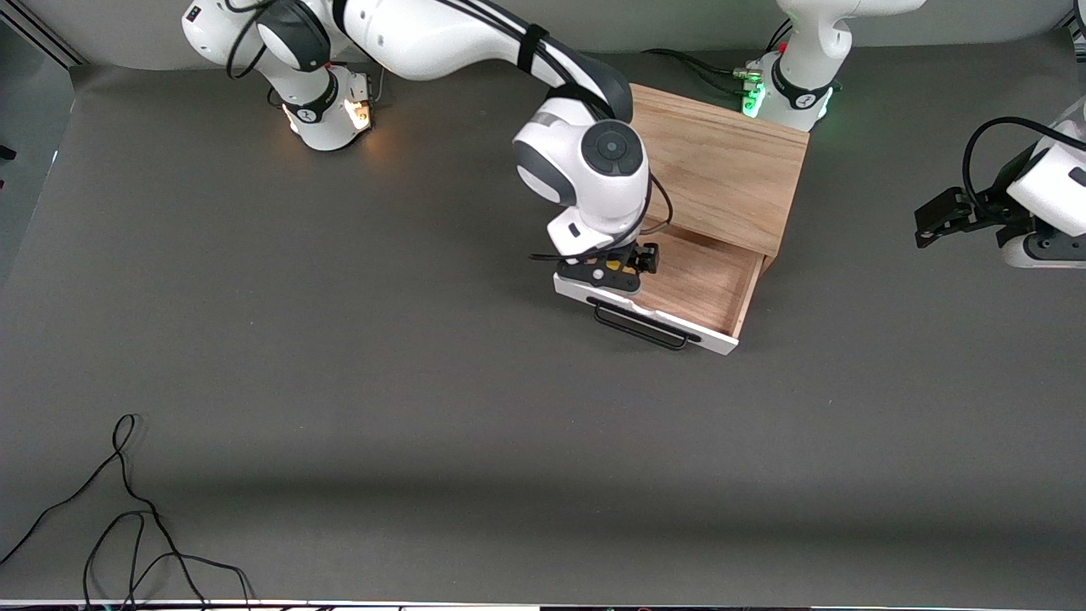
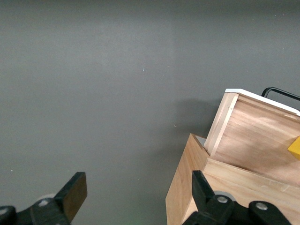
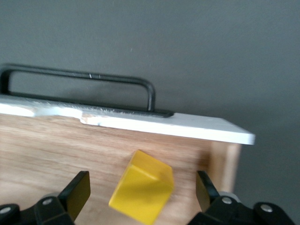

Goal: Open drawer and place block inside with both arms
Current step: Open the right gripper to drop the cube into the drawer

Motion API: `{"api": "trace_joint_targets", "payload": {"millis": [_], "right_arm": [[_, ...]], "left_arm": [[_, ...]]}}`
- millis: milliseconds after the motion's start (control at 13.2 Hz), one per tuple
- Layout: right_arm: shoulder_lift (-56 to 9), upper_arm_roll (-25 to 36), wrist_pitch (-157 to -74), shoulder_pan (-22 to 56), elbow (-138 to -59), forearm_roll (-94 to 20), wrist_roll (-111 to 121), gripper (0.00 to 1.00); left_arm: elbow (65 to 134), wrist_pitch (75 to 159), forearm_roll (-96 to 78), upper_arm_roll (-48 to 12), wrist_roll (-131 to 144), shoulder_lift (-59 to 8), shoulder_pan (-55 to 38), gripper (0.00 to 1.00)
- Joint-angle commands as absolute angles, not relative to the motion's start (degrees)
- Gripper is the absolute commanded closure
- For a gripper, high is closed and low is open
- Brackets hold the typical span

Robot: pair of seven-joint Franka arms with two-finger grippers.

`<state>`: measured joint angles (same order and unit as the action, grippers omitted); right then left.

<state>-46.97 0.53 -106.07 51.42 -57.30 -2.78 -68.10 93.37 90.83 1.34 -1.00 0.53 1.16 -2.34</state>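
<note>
The light oak cabinet (image 1: pixel 721 161) stands near the arms' bases, its drawer (image 1: pixel 704 280) pulled open toward the front camera, with a white front panel (image 1: pixel 657 318) and a black wire handle (image 1: pixel 640 327). My right gripper (image 1: pixel 618 267) hangs low over the drawer just inside the front panel. In the right wrist view it (image 3: pixel 142 188) is open. The yellow block (image 3: pixel 143 187) sits tilted between the fingers, touching neither, over the drawer floor (image 3: pixel 56 150). The block (image 1: pixel 612 265) barely shows in the front view. My left gripper (image 1: pixel 933 222) waits open over the table beside the cabinet, at the left arm's end.
The left wrist view shows the open left gripper (image 2: pixel 138 190), the cabinet's side (image 2: pixel 183 192), the drawer's corner (image 2: pixel 225 122) and a sliver of the block (image 2: pixel 295 149). Loose black cables (image 1: pixel 127 526) lie on the table near the front camera, toward the right arm's end.
</note>
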Motion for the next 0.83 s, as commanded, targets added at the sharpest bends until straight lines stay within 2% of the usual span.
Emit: {"api": "trace_joint_targets", "payload": {"millis": [0,379,606,758], "right_arm": [[-37.7,0.6,-98.7,47.6,-59.0,-1.8,-68.1,0.00],[-24.9,0.7,-80.4,36.0,-59.9,-1.8,-53.7,0.00],[-17.4,0.8,-76.3,26.8,-65.6,-1.8,-37.0,0.00],[-15.8,0.9,-73.6,20.2,-66.1,-1.8,-26.6,0.00]], "left_arm": [[93.0,91.0,0.8,0.1,-1.7,1.1,-3.2,0.00],[93.0,90.9,0.9,-0.2,0.1,1.0,-3.5,0.00],[93.0,92.0,0.8,-0.3,3.5,1.1,-3.6,0.00],[93.0,92.0,0.8,-0.4,3.9,1.1,-3.6,0.00]]}}
